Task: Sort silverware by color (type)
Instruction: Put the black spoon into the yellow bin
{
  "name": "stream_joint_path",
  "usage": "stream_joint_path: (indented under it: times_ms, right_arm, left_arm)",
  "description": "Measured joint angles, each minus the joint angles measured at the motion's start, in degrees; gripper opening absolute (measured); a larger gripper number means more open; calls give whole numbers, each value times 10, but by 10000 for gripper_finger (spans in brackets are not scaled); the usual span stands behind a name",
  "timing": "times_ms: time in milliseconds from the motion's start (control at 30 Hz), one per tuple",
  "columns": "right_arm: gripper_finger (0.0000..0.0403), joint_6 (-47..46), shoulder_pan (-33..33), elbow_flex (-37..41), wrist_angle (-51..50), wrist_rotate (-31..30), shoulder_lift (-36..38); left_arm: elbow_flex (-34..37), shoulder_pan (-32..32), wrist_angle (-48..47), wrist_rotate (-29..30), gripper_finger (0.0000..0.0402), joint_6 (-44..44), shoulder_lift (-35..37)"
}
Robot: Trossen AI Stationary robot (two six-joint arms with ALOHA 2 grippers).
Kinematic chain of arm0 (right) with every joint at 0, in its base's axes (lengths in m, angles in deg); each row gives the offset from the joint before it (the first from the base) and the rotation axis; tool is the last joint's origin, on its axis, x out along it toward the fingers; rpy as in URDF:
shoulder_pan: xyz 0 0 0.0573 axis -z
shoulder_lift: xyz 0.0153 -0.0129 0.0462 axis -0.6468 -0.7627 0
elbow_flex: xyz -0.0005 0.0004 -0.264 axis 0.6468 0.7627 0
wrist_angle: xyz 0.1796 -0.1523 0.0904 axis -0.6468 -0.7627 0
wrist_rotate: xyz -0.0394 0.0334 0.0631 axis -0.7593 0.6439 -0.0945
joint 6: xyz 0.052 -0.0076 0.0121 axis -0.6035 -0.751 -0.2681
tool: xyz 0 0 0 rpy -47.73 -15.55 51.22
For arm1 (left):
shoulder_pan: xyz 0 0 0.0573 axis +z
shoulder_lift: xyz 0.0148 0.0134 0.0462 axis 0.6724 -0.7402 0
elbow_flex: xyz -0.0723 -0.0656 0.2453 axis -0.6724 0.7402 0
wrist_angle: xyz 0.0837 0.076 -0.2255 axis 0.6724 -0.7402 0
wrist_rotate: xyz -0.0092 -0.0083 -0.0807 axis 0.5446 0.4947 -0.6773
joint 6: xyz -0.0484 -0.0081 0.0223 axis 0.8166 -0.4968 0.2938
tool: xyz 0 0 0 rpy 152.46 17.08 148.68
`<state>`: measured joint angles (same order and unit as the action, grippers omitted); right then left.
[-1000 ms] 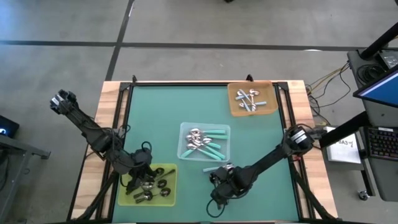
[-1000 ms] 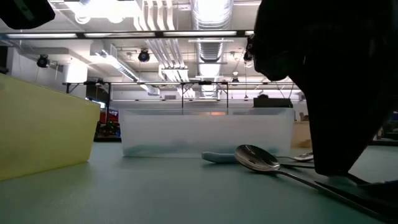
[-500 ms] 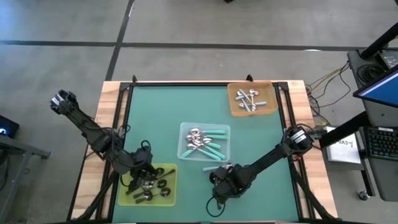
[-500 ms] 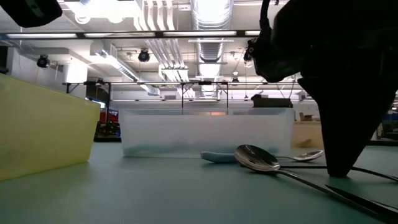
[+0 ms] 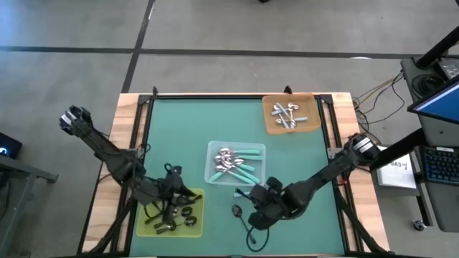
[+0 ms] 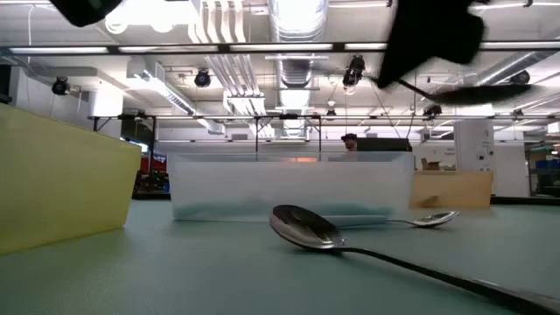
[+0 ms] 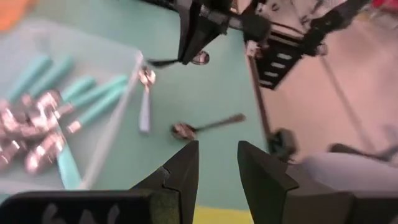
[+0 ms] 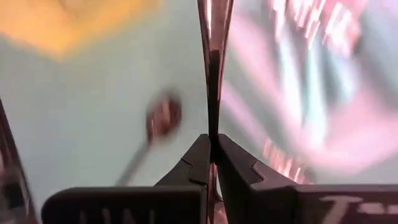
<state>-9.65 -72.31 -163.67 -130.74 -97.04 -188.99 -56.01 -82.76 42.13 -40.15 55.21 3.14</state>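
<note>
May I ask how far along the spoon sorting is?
Done: the yellow tray, clear tray and orange tray each hold spoons. In hand: the right gripper is shut on a lifted spoon; the left gripper hangs open over the yellow tray. Left: a loose spoon and a light-blue-handled spoon on the mat.

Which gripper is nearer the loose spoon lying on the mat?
Right. The right gripper sits just beside the spoon; the left gripper is farther off, over the yellow tray.
</note>
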Motion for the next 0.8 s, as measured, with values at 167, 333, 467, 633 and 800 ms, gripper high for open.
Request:
stream_joint_path:
  times_ms: [167,333,467,633,800]
  right_arm:
    - [9,114,6,-2,78,-187,11]
    - [9,227,17,-1,168,-282,-1]
    - [9,342,17,-2,241,-322,-6]
    - [9,472,12,-2,338,-343,-15]
    - [9,551,11,-3,390,-344,-31]
  left_arm:
    - [1,6,127,69,96,-117,-77]
    - [1,12,305,119,96,-214,-159]
    - [-2,12,416,182,96,-266,-203]
    - [-16,10,432,304,96,-276,-221]
    - [-19,9,457,330,96,-278,-220]
